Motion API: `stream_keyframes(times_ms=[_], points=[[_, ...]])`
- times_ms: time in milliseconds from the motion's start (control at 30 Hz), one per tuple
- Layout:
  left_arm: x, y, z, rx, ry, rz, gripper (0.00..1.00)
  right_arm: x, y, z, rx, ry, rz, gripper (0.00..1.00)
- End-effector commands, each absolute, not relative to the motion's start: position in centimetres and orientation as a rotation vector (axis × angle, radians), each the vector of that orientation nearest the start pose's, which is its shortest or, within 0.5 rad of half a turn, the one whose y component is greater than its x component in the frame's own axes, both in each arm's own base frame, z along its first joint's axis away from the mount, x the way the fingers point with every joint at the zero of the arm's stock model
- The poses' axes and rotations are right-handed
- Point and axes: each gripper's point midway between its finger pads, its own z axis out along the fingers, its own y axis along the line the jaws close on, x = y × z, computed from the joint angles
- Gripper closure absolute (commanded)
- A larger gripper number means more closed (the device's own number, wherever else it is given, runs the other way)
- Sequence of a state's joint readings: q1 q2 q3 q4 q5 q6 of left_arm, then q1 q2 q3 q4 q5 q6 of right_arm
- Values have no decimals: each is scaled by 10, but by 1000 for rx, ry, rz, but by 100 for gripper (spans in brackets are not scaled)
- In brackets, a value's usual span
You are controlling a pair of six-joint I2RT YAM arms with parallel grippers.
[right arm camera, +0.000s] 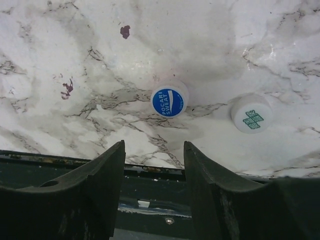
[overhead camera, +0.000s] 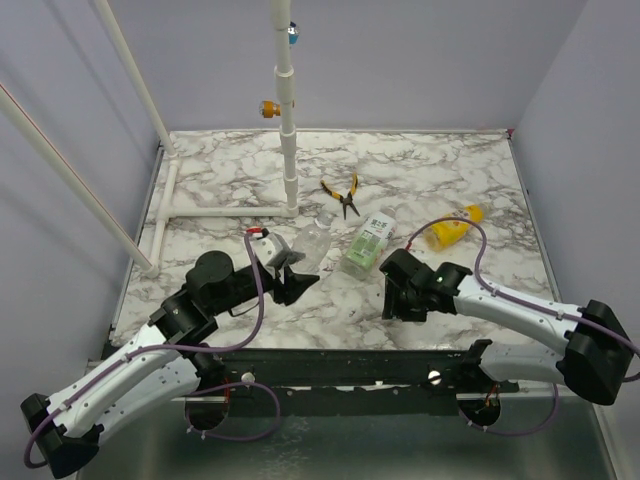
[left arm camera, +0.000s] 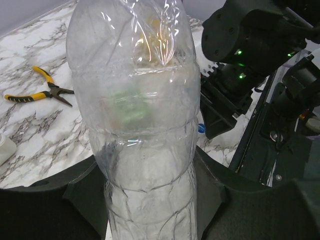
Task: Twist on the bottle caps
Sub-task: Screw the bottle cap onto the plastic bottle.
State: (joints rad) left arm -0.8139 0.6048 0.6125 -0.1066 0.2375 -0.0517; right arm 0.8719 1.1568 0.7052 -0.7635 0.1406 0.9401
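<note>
My left gripper (overhead camera: 290,268) (left arm camera: 150,200) is shut on a clear, unlabelled bottle (left arm camera: 135,115) (overhead camera: 314,243), squeezing its lower body between both jaws. A second clear bottle with a green-and-white label (overhead camera: 368,240) lies beside it, and a yellow bottle (overhead camera: 452,229) lies further right. My right gripper (overhead camera: 393,292) (right arm camera: 154,147) hangs over the table's near edge, jaws apart with nothing between them. Just beyond its fingertips a blue cap (right arm camera: 169,101) (left arm camera: 201,128) rests on the marble, and a whitish cap with green print (right arm camera: 251,114) sits to its right. The yellow cap is out of view.
Yellow-handled pliers (overhead camera: 343,196) (left arm camera: 40,90) lie behind the bottles. A white pipe frame (overhead camera: 288,150) stands at the back left. The dark front rail (right arm camera: 150,170) runs right under my right gripper. The right arm (left arm camera: 250,50) sits close to the held bottle.
</note>
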Motion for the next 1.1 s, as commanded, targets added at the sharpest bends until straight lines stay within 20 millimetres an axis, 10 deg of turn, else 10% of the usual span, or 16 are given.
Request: stream_keyframes(times_ms=[0, 1067], points=[[157, -244, 264, 867, 1500, -871, 43, 149, 178, 46, 122, 2768, 207, 47], [157, -242, 281, 836, 1510, -871, 42, 160, 173, 18, 80, 2778, 49, 52]])
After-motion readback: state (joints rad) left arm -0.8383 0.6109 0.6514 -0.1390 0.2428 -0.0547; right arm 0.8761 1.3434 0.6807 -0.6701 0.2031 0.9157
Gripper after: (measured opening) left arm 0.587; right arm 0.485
